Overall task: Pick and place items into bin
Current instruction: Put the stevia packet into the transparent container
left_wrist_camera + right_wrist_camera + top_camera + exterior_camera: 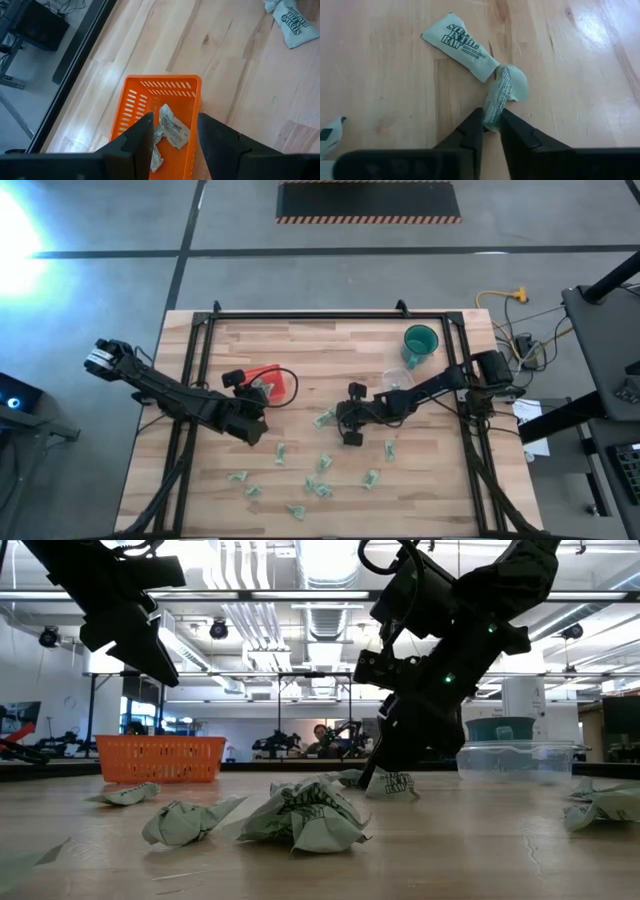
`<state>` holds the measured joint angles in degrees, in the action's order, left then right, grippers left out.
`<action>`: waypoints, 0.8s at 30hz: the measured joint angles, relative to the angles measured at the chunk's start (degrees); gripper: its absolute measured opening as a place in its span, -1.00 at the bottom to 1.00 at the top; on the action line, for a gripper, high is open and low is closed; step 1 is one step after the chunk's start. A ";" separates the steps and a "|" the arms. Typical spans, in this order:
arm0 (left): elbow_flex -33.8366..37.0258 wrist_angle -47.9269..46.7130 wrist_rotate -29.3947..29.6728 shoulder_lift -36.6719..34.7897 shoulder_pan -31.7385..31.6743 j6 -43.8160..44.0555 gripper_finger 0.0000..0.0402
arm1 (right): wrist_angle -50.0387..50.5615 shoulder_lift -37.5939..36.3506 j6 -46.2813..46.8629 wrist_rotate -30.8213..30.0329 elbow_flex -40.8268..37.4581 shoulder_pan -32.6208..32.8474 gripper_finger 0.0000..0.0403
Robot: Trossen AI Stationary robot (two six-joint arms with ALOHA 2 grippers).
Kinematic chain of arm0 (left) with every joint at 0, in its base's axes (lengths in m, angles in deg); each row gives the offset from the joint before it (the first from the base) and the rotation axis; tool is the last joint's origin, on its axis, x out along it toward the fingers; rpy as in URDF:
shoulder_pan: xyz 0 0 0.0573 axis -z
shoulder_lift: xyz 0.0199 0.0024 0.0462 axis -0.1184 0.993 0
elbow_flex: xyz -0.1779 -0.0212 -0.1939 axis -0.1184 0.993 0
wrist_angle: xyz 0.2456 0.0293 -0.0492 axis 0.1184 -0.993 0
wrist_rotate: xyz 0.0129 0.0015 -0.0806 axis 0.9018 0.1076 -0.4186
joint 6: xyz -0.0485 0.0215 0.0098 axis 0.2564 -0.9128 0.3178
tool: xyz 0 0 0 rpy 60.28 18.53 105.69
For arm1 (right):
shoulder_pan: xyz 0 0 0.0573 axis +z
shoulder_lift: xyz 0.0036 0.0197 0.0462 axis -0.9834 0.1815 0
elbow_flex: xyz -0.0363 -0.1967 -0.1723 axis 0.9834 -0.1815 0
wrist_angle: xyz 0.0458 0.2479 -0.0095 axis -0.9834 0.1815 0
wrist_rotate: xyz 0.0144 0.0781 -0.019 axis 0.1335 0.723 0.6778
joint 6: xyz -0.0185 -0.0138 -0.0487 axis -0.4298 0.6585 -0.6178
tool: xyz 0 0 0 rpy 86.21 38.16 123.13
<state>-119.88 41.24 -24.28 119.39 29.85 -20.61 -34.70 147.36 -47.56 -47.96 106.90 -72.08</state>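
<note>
Several pale green-and-white crumpled items lie on the wooden table (pixel 300 340), among them one at the front (pixel 305 815). The orange bin (pixel 272 385) stands left of centre with crumpled items (pixel 170 131) inside. My left gripper (pixel 172 137) hangs open above the bin with nothing between its fingers. My right gripper (pixel 345 423) is down at mid-table, shut on one item (pixel 505 92). A flat printed packet (pixel 460 42) lies on the wood at that item's far end. My right gripper pinches the near end of the crumpled item (pixel 491 119) between its two fingertips. The fingers slant down from the table's right side. The rest of the item lies on the wood beyond the fingertips.
A teal cup (pixel 420 345) and a clear container (pixel 395 380) stand at the back right, close behind my right arm. Loose items are scattered over the near half of the table (pixel 325 463). A black frame (pixel 330 315) runs around the table's edges.
</note>
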 joint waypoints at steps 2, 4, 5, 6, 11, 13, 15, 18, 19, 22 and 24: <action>0.00 0.00 0.01 0.00 0.00 0.00 -0.33 | 0.16 -0.02 -0.61 -0.07 0.09 0.00 -0.82; 0.00 0.00 0.01 0.00 0.00 0.00 -0.33 | 0.19 -0.08 -0.96 -0.10 0.09 0.00 -0.88; 0.00 0.00 0.00 0.00 0.00 0.00 -0.33 | 0.42 -0.25 -1.15 -0.10 0.09 -0.02 -0.90; 0.00 -0.01 0.00 0.00 0.00 -0.03 -0.33 | 0.78 -0.42 -1.31 -0.12 0.09 -0.04 -0.92; 0.00 0.00 0.01 0.00 -0.02 -0.09 -0.33 | 4.56 -2.92 -1.06 -3.69 0.09 0.07 -0.95; 0.00 0.02 0.00 0.00 -0.02 -0.09 -0.33 | 6.56 -4.38 -0.84 -6.30 0.09 0.13 -0.96; 0.00 0.07 0.02 0.00 -0.02 -0.09 -0.33 | 8.26 -5.94 -0.54 -7.83 0.09 0.22 -0.96; 0.04 0.60 0.02 0.00 -0.04 -0.11 -0.33 | 11.46 -8.76 0.84 -9.47 0.09 0.40 -0.96; 0.13 1.06 -0.01 0.00 -0.04 -0.13 -0.33 | 12.84 -9.68 1.32 -10.20 0.09 0.53 -0.96; 0.24 1.79 -0.02 0.00 -0.04 -0.26 -0.33 | 16.81 -12.69 3.59 -12.39 0.07 1.02 -0.96; 0.24 1.75 0.00 0.05 -0.04 -0.26 -0.33 | 20.15 -15.03 5.72 -13.90 -0.15 1.57 -0.96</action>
<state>-119.64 42.99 -24.28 119.44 29.81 -20.87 -14.55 132.32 -41.84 -61.86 106.75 -70.51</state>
